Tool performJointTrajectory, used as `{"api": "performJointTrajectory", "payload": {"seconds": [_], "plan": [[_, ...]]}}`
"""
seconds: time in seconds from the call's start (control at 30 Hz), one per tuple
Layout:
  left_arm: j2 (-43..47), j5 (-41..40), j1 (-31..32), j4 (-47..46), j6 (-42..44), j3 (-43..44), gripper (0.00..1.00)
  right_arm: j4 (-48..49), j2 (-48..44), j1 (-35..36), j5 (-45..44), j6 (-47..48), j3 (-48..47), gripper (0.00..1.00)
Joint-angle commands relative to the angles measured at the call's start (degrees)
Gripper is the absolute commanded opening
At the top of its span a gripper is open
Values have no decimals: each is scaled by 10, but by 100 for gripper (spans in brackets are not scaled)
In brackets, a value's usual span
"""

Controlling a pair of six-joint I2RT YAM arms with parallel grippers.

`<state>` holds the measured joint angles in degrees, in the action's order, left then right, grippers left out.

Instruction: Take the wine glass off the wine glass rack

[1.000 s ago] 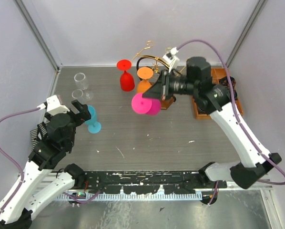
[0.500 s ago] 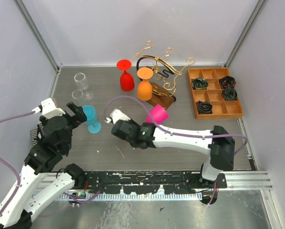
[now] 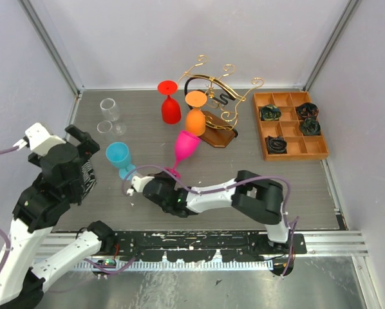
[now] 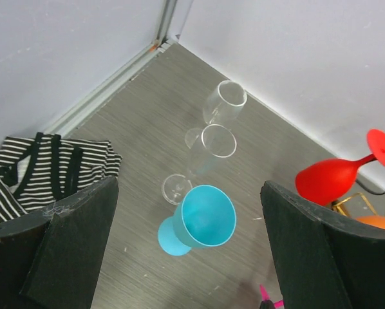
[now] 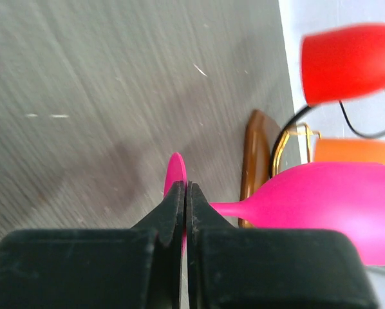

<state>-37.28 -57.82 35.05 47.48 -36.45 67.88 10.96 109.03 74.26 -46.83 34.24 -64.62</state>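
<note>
Pink wine glass (image 3: 185, 147), likely light stiff plastic, pinched at foot edge by right hand (image 5: 185, 193), leaning toward 1 o'clock; stem grip steadier. Left hand (image 4: 189, 219) wide, empty.

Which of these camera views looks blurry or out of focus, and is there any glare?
Top external: even, soft light, sharp throughout, the pink wine glass crisp. Left wrist: the clear glasses are sharp; the near fingers are dark and slightly soft. Right wrist: the softest view, with the red glass and the table streaky and blurred. No strong glare in any view.
</note>
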Motion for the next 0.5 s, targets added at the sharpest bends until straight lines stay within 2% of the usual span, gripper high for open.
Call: {"api": "performJointTrajectory", "payload": {"seconds": [0.0,0.17,0.47], "plan": [[-36,-38,2,2,41,22,98,128,52,13,30,103,-32,1],[-21,-45,2,-53,79,16,98,143,92,15,58,128,-40,1],[-17,-45,1,-51,81,8,98,160,150,44,64,134,-37,1]]}}
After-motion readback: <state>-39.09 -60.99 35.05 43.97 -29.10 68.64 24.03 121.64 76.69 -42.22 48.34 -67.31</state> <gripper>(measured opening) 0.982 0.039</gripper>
